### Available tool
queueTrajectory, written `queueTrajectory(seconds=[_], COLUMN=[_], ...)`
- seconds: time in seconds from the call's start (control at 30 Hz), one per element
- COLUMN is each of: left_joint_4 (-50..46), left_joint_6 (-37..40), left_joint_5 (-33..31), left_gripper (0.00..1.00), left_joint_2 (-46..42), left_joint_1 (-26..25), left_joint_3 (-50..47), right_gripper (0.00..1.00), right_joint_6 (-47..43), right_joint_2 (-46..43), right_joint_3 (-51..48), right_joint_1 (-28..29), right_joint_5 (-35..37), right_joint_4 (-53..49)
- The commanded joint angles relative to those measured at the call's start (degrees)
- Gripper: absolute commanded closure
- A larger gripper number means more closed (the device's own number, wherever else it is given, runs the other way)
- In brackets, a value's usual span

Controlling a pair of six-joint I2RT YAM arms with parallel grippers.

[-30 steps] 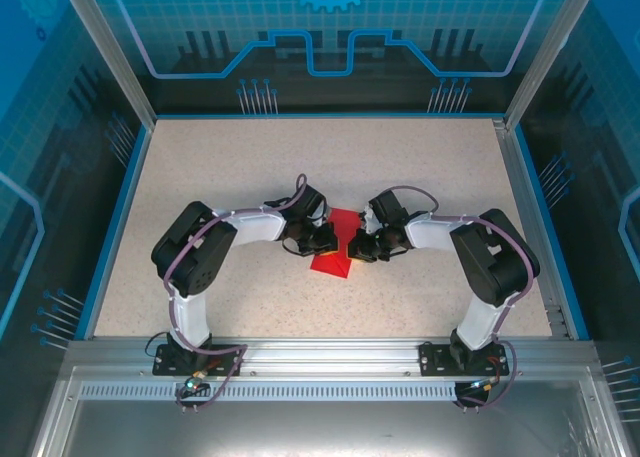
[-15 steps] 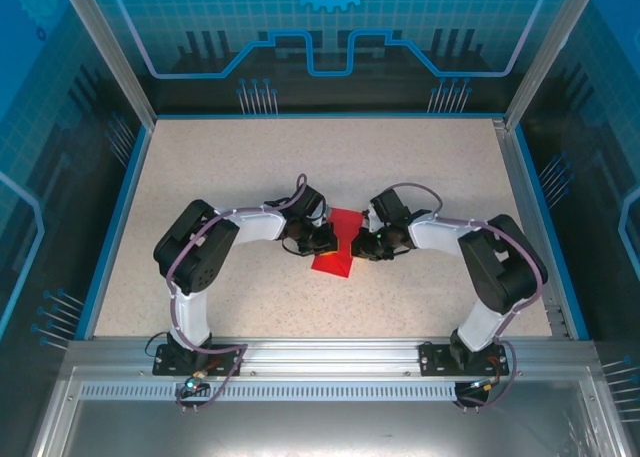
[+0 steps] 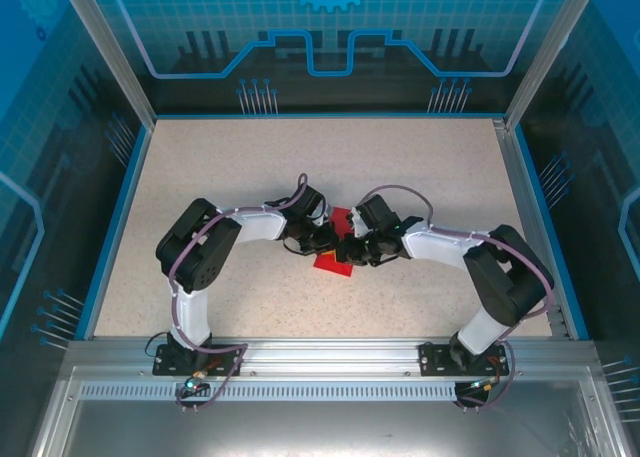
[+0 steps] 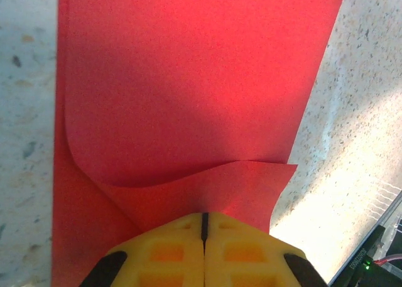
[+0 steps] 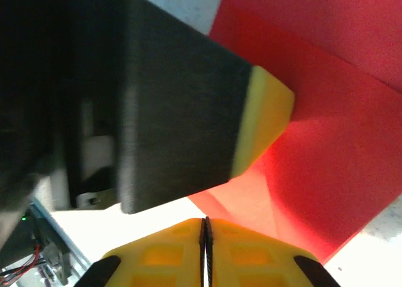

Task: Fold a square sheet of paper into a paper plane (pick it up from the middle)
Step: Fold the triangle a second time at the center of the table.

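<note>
Presently the left gripper (image 4: 204, 215), closed, and right gripper (image 5: 205, 221), slightly open, are seen at nine and three o'clock of the square sheet of paper (image 3: 333, 263), equally near. Its long axis is laid twelve to six. No pinch is confirmed.

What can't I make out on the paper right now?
- Top view: the sheet of paper is mostly hidden under the left gripper and right gripper; its folds are too small to read.
- Left wrist view: the sheet's far edge is cut off at the top of the frame; the shut fingers hide whether they pinch the flap.
- Right wrist view: the left gripper's blurred finger blocks the picture's left half.
</note>
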Motion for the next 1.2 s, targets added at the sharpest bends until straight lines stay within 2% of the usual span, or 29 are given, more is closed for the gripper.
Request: queueTrajectory(seconds=[0.0,0.37,1.17], left_joint_4=[-3.8,-4.0,-4.4], left_joint_6=[1.4,1.9,3.0], left_joint_5=[-3.4,-2.8,-2.9], left_gripper=[0.94,0.94,0.94], left_joint_2=[4.1,4.4,5.4], left_joint_1=[0.4,0.7,1.0], left_joint_3=[-2.6,-2.8,-3.1], right_gripper=[0.89,0.89,0.90], right_joint_6=[0.1,-3.8,-9.4], right_joint_2=[2.7,5.9,7.5], right_joint_3=[1.1,4.8,5.7], right_joint_1=[0.5,0.2,0.0], right_joint_5=[-0.4,2.9,6.4], right_joint_4=[-0.1,-4.0,-9.7])
